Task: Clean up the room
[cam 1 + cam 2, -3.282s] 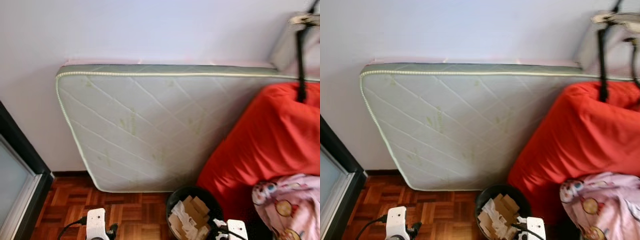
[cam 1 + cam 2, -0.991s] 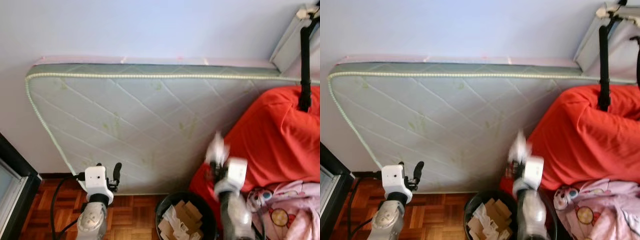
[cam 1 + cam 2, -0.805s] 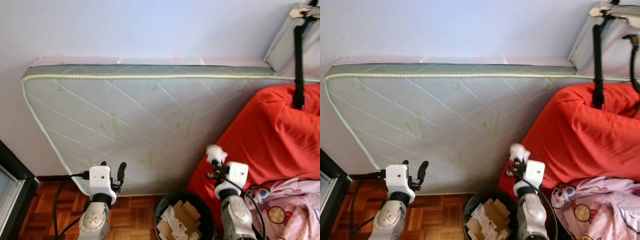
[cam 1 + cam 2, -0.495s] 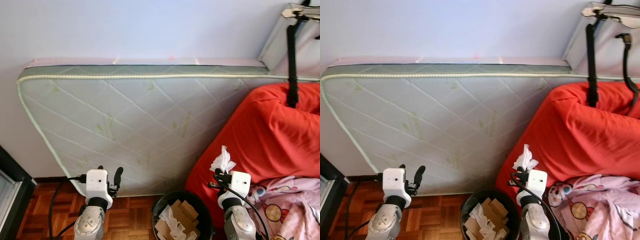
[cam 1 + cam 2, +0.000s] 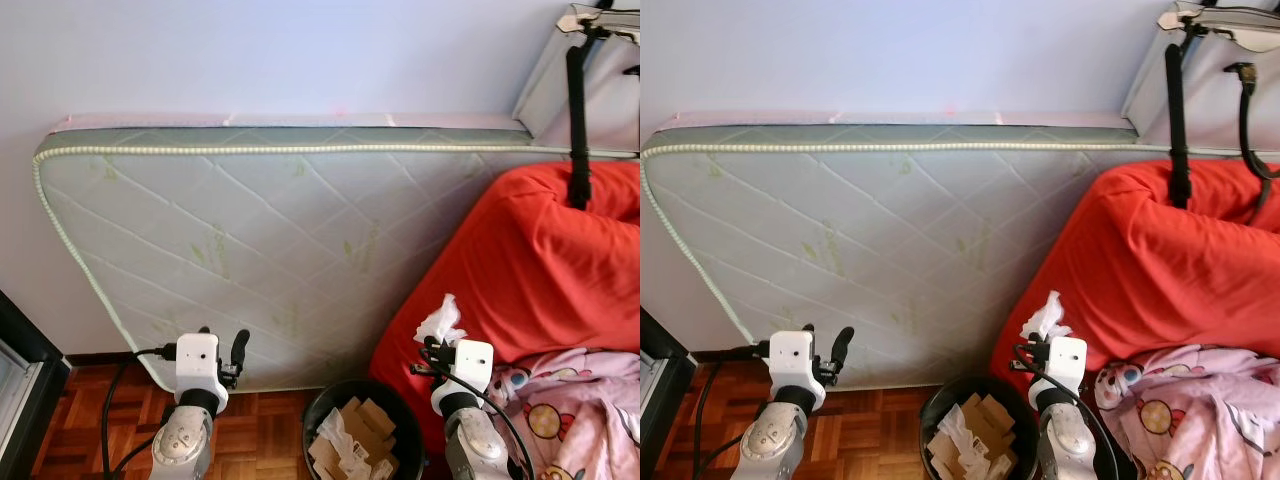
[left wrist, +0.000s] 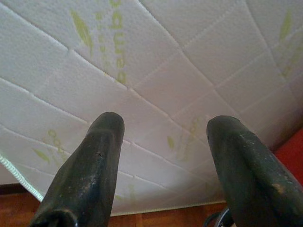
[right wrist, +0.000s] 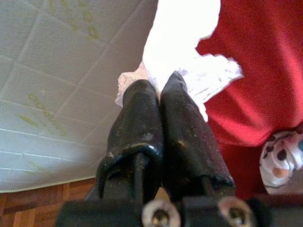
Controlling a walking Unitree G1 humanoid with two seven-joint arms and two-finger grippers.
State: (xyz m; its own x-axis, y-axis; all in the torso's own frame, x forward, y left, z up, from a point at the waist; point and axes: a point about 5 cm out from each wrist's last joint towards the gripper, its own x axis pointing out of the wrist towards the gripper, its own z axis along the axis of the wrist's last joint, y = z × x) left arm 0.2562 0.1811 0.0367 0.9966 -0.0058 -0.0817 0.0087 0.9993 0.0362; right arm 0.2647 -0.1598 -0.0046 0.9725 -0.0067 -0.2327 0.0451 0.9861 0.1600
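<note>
1. While both arms are raised in front of the mattress (image 5: 300, 240), the right gripper (image 7: 163, 90) has its fingers pressed together on a white tissue (image 5: 440, 322), which sticks up crumpled past the tips.
2. Bin (image 5: 325, 410): black, round, on the parquet floor (image 5: 90, 420), below the right gripper and a bit to its left. It holds cardboard pieces (image 5: 360, 425) and white paper scraps.
3. Left gripper (image 6: 163, 137): fingers spread apart, nothing between them, pointing at the quilted mattress face. It sits level with the right one, on the other side of the bin.
4. Mattress: stands on its long edge against the wall (image 5: 250, 50), behind both grippers. Pale with green print and corded piping.
5. Red cushion (image 5: 520, 260): large, just right of and behind the right gripper, leaning on the mattress. Tissue shows against it in the right wrist view.
6. Pink patterned cloth (image 5: 570, 400): lies low on the cushion, right of the right gripper.
7. Black strap (image 5: 577, 130): hangs down over the cushion top, well above the right gripper.
8. Dark frame (image 5: 20, 350): at the far left edge, beyond the left gripper.
</note>
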